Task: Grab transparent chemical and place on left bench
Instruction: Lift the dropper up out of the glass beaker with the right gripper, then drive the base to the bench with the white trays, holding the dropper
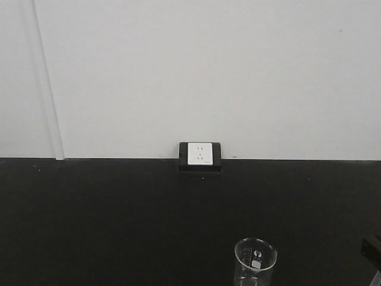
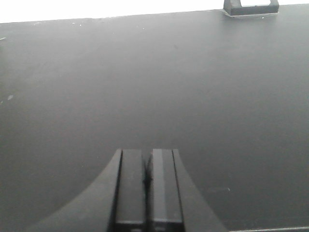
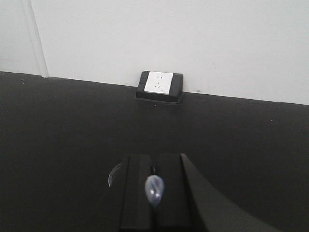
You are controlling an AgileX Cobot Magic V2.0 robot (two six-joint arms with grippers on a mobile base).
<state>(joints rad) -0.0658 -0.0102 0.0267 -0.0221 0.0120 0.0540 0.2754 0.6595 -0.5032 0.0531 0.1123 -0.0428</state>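
Observation:
The transparent chemical, a clear glass beaker (image 1: 256,262) with white markings, shows at the bottom of the front view, its base cut off by the frame edge. In the right wrist view my right gripper (image 3: 154,156) has its fingers close together. The pipette's pale bulb (image 3: 154,189) sits over the seam, and an arc of the beaker rim (image 3: 111,176) shows left of the fingers. Where the pads pinch the glass is hidden. My left gripper (image 2: 147,151) is shut and empty, low over the black worktop (image 2: 145,87). The left bench is out of view.
A white wall socket in a black housing (image 1: 200,156) stands at the back of the black worktop (image 1: 89,220) against a white wall; it also shows in the right wrist view (image 3: 159,84). A dark object (image 1: 372,249) pokes in at the right edge.

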